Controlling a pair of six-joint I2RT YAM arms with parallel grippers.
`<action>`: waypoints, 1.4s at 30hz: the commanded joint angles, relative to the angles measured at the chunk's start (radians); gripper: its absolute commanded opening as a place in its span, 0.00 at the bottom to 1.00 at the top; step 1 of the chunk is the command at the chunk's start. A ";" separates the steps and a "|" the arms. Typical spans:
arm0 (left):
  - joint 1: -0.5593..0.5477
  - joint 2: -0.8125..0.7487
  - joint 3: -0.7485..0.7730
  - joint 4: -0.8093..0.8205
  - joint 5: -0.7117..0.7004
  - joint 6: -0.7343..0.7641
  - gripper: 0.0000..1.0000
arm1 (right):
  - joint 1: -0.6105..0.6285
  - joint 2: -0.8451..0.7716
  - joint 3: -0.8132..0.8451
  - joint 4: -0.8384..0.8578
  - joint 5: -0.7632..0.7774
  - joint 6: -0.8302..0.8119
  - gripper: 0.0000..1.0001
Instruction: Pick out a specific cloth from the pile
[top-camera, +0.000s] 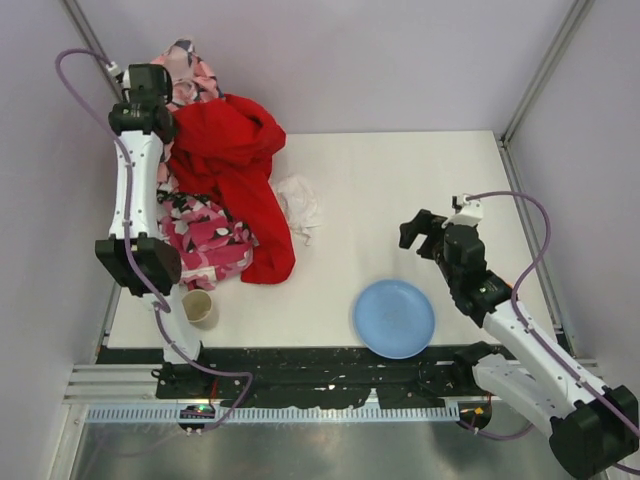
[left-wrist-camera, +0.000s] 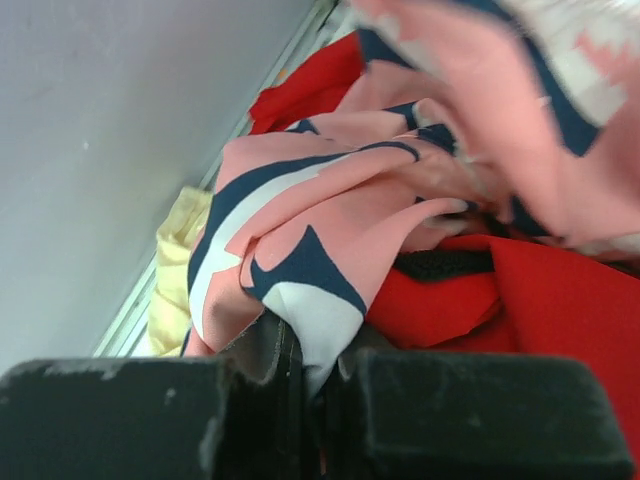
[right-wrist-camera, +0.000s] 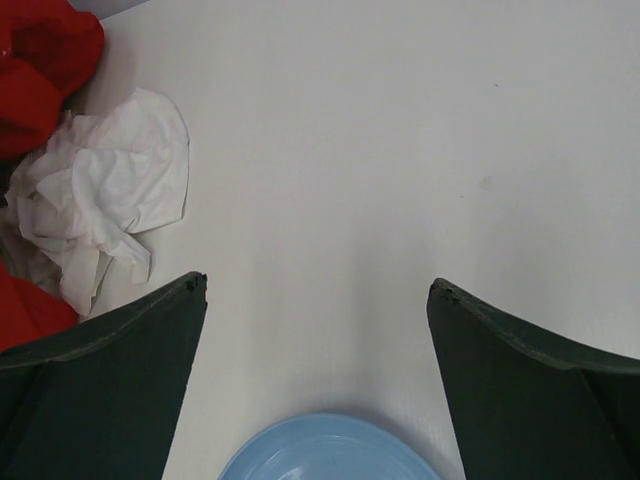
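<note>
Nearest the bases, a small beige paper cup (top-camera: 198, 306) stood beside my left arm. A round blue plate (top-camera: 395, 318) lay just on the near side of my right fingers (top-camera: 420, 232). Those fingers were spread wide and held nothing. They hovered over the white tabletop (top-camera: 400, 170), and the plate's far rim showed between them in the wrist view.

The target, a small crumpled white rag (right-wrist-camera: 100, 200), lay on the tabletop at the right-hand edge of the heap of colourful cloths (top-camera: 215, 190). It touched the big red cloth (top-camera: 235, 150) on its left side only, and its right side lay free.

Procedure, as I judged it:
1. Approach with the right fingers, kept wide.
2. Descend on a raised fold on the rag's free side.
3. Close, lift straight up, then draw right.

Gripping nearer the red cloth risked catching both.

Clearance: the tabletop between rag and plate was bare, so that path looked unobstructed. The left side was tight, with a magenta floral cloth (top-camera: 205, 240) lying against the left arm.

Farthest off, my left fingers (left-wrist-camera: 312, 400) were closed on a fold of the pale pink cloth with navy and white pattern (left-wrist-camera: 330, 200). This was not the target. They sat close to the pale enclosure wall (left-wrist-camera: 100, 120), which left little room there.
</note>
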 joint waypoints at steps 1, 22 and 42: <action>0.114 0.099 -0.035 -0.060 0.056 -0.061 0.00 | -0.002 0.085 0.066 0.145 -0.082 0.014 0.95; 0.208 0.098 -0.196 -0.009 0.095 -0.057 0.00 | 0.254 1.412 1.116 0.100 -0.256 -0.035 0.96; 0.239 0.012 -0.425 0.044 0.124 -0.098 0.00 | 0.125 0.981 1.244 -0.093 -0.107 -0.257 0.06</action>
